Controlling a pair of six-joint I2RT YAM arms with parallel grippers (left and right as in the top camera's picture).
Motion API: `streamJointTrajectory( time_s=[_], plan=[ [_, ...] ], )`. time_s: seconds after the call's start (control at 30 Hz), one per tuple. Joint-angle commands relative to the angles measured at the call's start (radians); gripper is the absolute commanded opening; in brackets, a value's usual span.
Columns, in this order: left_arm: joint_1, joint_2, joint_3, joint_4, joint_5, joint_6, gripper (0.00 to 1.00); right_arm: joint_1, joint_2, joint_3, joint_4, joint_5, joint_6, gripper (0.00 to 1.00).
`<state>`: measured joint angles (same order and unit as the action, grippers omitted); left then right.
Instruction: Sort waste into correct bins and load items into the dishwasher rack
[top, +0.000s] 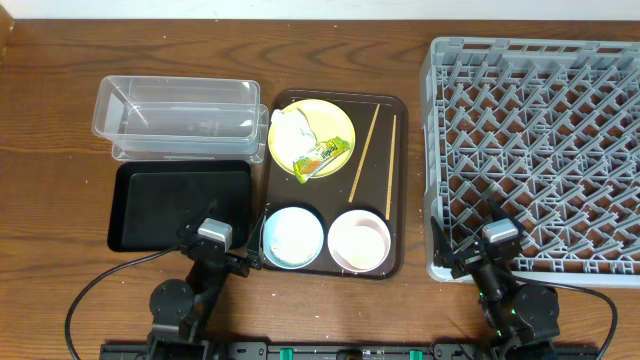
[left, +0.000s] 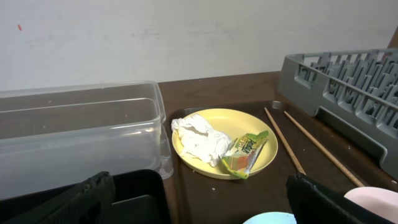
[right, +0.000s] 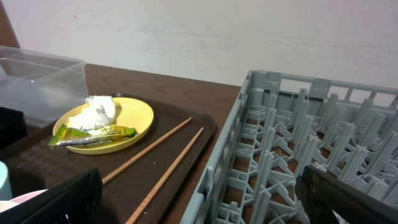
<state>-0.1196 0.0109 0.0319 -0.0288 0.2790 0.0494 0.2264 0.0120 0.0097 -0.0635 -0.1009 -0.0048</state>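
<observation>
A yellow plate (top: 311, 137) on the dark brown serving tray (top: 330, 268) holds a crumpled white napkin (top: 292, 131) and a green-and-yellow wrapper (top: 322, 156). Two chopsticks (top: 365, 152) lie to its right. A light blue bowl (top: 293, 236) and a pale pink bowl (top: 360, 240) sit at the tray's front. The clear tub (top: 180, 115) and black tray (top: 180, 203) lie to the left, the grey rack (top: 535, 150) to the right. My left gripper (left: 199, 205) is open near the blue bowl. My right gripper (right: 199, 202) is open at the rack's front left corner. No cup shows.
A few rice grains (left: 200, 174) lie on the serving tray in front of the plate. Cables loop outward from both grippers and back toward the table's front edge (top: 90, 290).
</observation>
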Motion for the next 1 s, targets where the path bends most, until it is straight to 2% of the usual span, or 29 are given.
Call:
streamJointTrajectory(
  time_s=[0.0, 0.53, 0.8, 0.87, 0.97],
  plan=[
    [-0.003, -0.006, -0.028, -0.014, 0.008, 0.002, 0.91, -0.023, -0.005, -0.004, 0.000, 0.018, -0.011, 0.99],
    [-0.003, -0.006, -0.028, -0.014, 0.009, 0.002, 0.91, -0.023, -0.005, -0.004, 0.000, 0.018, -0.008, 0.99],
    [-0.003, -0.006, -0.028, -0.014, 0.008, 0.002, 0.91, -0.023, -0.005, -0.004, 0.000, 0.023, 0.065, 0.99],
    [-0.003, -0.006, -0.028, -0.012, 0.009, -0.023, 0.91, -0.023, -0.005, -0.003, 0.000, 0.042, 0.097, 0.99],
    [-0.003, -0.006, -0.027, -0.015, 0.008, -0.126, 0.91, -0.023, -0.005, 0.004, -0.001, 0.084, 0.151, 0.99]
  ],
)
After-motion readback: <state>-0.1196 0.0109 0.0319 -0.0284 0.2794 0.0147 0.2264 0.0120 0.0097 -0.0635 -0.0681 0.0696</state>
